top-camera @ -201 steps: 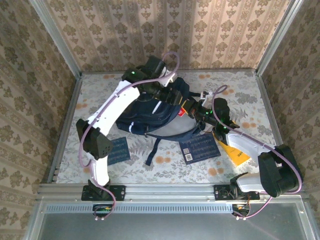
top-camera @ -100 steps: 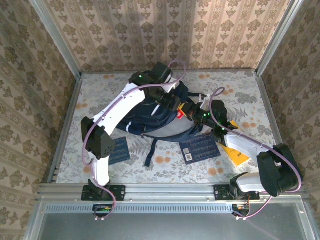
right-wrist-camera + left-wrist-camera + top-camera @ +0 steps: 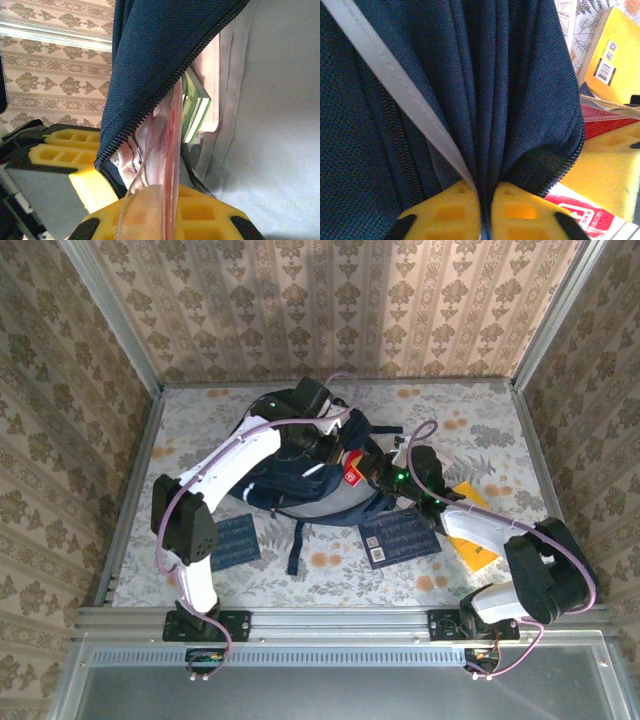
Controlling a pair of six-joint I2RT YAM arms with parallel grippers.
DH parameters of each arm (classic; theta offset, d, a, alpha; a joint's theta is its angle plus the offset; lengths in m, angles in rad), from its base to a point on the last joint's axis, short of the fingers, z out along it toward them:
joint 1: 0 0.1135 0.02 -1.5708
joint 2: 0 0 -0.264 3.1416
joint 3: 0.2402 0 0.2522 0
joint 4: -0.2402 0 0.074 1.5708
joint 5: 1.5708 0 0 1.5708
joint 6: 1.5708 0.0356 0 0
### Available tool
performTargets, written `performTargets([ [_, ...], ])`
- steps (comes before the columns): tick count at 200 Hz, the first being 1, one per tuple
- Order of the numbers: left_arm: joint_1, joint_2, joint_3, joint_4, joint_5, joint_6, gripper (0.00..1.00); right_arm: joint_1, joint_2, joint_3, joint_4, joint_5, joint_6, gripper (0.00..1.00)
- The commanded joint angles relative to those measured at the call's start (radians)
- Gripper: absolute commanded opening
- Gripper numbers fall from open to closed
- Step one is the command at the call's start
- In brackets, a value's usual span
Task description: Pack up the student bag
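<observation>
The student bag (image 3: 290, 472), dark navy with white stripes, lies in the middle of the table. Its opening faces right and shows grey lining (image 3: 280, 125). My left gripper (image 3: 486, 202) is shut on a fold of the bag's navy fabric (image 3: 490, 100) beside the zipper edge; from above it sits at the bag's upper rim (image 3: 335, 448). My right gripper (image 3: 167, 200) is shut on a flat clear-and-red sleeve (image 3: 170, 135), whose far end lies inside the opening under the zipper edge. From above, the sleeve (image 3: 352, 473) shows red at the bag's mouth. A green-edged book (image 3: 196, 111) rests inside.
Two navy printed booklets lie in front of the bag, one at the left (image 3: 235, 538) and one at the right (image 3: 400, 533). A yellow book (image 3: 470, 540) lies under the right arm. A bag strap (image 3: 295, 548) trails toward the near edge. Patterned walls enclose the table.
My left gripper came down onto the bag's upper rim and shut on the fabric. My right gripper moved left, carrying the red sleeve further into the opening.
</observation>
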Motion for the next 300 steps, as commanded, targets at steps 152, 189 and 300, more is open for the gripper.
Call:
performTargets([
  [152,0.196,-0.214,0.138,-0.097,0.019,0.067,0.0,0.012,0.066,0.068,-0.033,-0.102,-0.181,0.0],
  [189,0.206,-0.207,0.138,-0.085,0.058,0.065,0.0,0.029,0.204,0.191,0.031,-0.159,-0.106,0.0],
  [300,0.21,-0.091,-0.086,0.043,0.072,0.009,0.71,0.037,0.303,0.162,0.272,-0.177,0.023,0.0],
])
